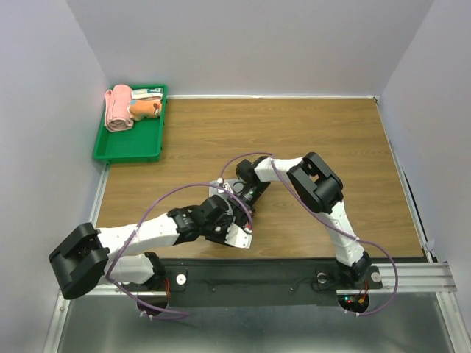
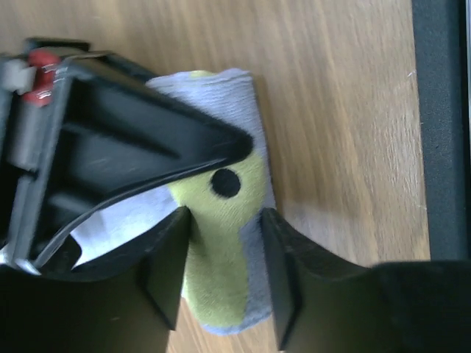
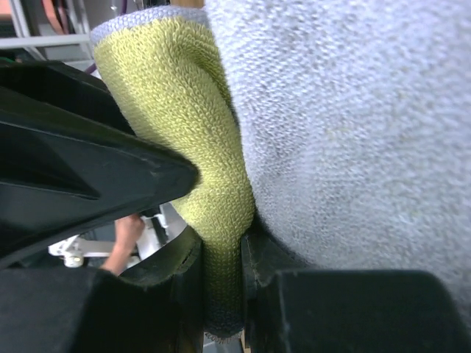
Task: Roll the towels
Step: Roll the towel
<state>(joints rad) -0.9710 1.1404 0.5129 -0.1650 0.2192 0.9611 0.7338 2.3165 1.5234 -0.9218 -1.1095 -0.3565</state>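
Two grippers meet over one towel (image 2: 221, 250) near the middle of the near half of the table (image 1: 316, 140), just ahead of the arms' bases. The towel is a grey bundle with a yellow-green patch and a black dot, lying flat on the wood.

The left gripper (image 2: 224, 217) stands over it with its jaws about half apart. The bundle fills the gap between them, and each finger is closing in on a long side of the cloth, the yellow patch running up the middle. The near end of the bundle sticks out past the fingertips.

The right gripper (image 3: 221, 250) comes in from the far side. Its jaws are nearly closed, nipping a thin fold of the yellow cloth between them, while the grey bulk of the towel bulges beside and above the pinch. In the left wrist view one of its black fingers lies across the far part of the towel, just beyond the dot.

Well apart, in the far left corner, a green tray (image 1: 129, 151) holds a rolled pink towel (image 1: 118, 109).
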